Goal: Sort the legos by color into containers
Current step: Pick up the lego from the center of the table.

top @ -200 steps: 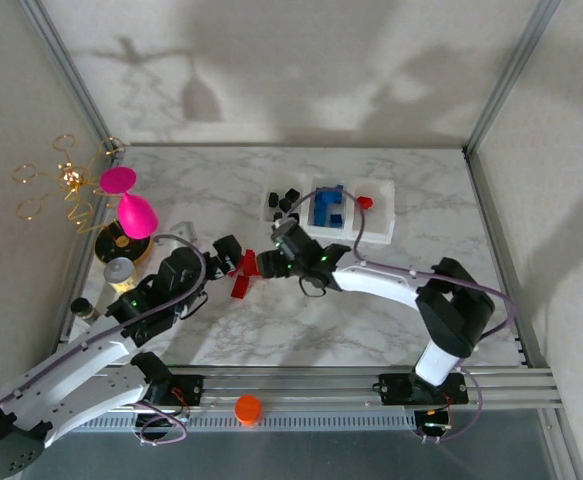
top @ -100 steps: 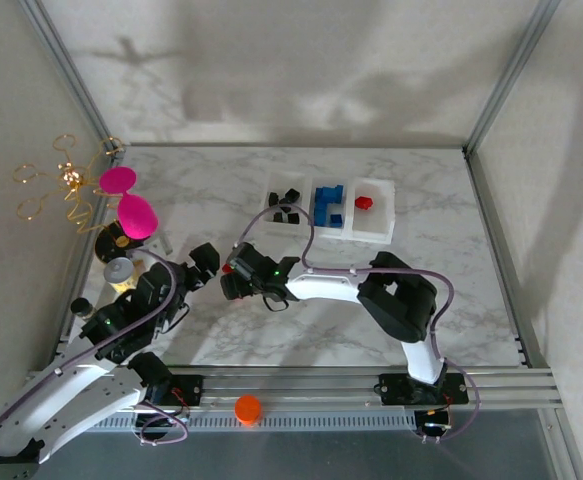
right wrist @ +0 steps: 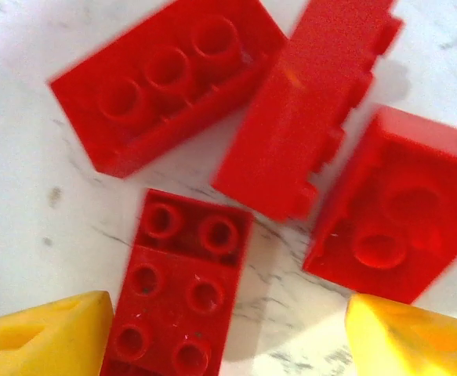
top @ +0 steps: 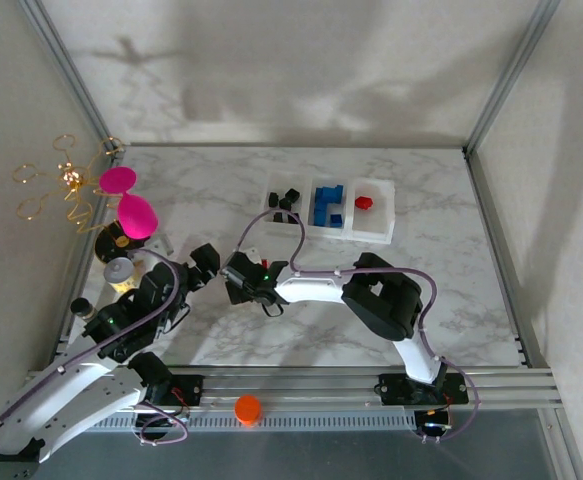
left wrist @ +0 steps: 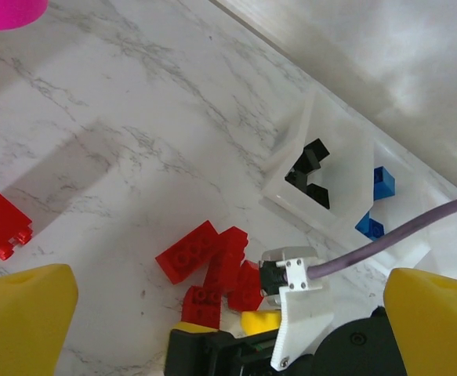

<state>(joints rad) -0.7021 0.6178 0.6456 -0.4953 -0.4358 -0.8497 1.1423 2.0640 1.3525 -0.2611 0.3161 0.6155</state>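
Right gripper (right wrist: 228, 333) low, pointing down, jaws spread; left gripper (top: 205, 264) near it, jaws apart.

arms (top: 71, 375): white links, black joints
cables (left wrist: 385, 239): purple
jaws: yellow pads (right wrist: 40, 333)
bracket (left wrist: 299, 313): white, screwed

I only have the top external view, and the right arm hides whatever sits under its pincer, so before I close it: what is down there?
Observer: In the right wrist view, four red legos lie on the marble table below the right pincer.
Operator: Is one lined up between the fingers?
Observer: A six-stud brick lies studs up between the open yellow fingers, nearer one of them.
Operator: Any red strays I can't see?
Observer: The left wrist view shows a lone red lego lying apart from that pile.
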